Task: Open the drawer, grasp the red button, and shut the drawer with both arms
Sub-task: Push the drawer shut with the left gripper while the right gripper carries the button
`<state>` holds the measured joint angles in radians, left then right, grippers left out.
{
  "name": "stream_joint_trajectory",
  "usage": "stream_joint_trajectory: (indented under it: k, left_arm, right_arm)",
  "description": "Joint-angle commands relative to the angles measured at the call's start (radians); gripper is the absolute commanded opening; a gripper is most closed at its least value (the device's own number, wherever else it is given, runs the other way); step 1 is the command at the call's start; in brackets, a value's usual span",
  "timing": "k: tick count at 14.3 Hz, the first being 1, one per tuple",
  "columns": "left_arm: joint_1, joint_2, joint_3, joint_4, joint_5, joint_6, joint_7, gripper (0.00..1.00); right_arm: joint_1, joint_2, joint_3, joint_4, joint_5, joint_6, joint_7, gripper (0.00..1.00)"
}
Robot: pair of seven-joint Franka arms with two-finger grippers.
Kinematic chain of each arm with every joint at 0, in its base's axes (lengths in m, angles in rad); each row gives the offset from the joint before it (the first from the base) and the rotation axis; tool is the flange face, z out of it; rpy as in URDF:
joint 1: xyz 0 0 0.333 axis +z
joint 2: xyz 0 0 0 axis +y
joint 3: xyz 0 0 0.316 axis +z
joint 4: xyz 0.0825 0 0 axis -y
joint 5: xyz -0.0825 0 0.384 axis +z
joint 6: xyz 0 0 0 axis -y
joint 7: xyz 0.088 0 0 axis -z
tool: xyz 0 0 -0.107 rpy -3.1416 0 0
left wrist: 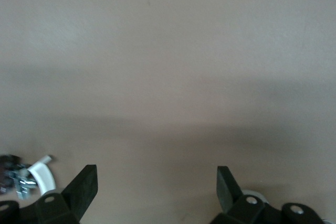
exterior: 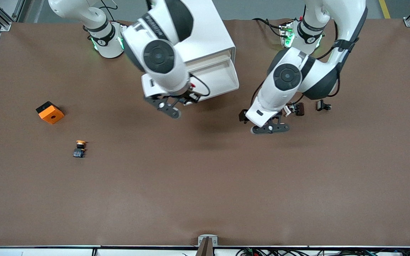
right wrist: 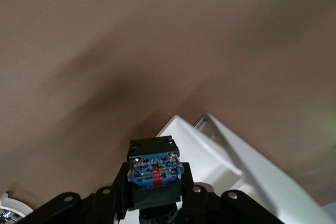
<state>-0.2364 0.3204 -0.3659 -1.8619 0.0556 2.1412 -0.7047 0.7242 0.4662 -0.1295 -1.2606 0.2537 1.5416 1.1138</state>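
Note:
The white cabinet (exterior: 212, 35) stands between the arm bases, and one drawer (exterior: 222, 76) is pulled out with its white tray showing. My right gripper (exterior: 188, 97) hangs over the table just in front of the open drawer, shut on the button (right wrist: 155, 174). The button's black body and blue label sit between the fingers, and its red cap (exterior: 192, 85) peeks out. The drawer also shows in the right wrist view (right wrist: 210, 150). My left gripper (exterior: 269, 122) is open and empty over bare table beside the cabinet, with fingers (left wrist: 84, 184) wide apart.
An orange cube with a hole (exterior: 50, 112) and a button with an orange-yellow cap (exterior: 80, 148) lie toward the right arm's end of the table. A small black part (exterior: 324, 106) lies by the left arm. The brown table (exterior: 205, 185) stretches nearer the front camera.

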Motion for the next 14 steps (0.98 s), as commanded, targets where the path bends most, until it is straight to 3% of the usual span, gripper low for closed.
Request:
stream_joint_trajectory:
  k: [1,5,8,10,14]
  left_arm:
    - [-0.062,0.049,-0.005,0.016,0.001,0.049,-0.079,1.0]
    - [-0.122,0.135,-0.008,0.061,-0.006,0.052,-0.172,1.0]
    - [-0.174,0.167,-0.021,0.07,-0.092,0.051,-0.246,1.0]
    - [-0.213,0.17,-0.019,0.07,-0.106,0.037,-0.303,1.0]
    - [-0.289,0.184,-0.021,0.073,-0.109,0.023,-0.456,1.0]
  right_arm:
    - [-0.089,-0.023,0.014,-0.036,-0.051,-0.024,-0.214,0.0]
    - [-0.195,-0.023,0.014,-0.074,-0.12,-0.006,-0.435,0.0]
    - [-0.275,-0.027,0.014,-0.106,-0.146,0.032,-0.584,0.0]
    - [-0.307,-0.063,0.014,-0.196,-0.171,0.11,-0.641,0.0]
    - [-0.39,-0.167,0.014,-0.488,-0.211,0.378,-0.771,0.0]
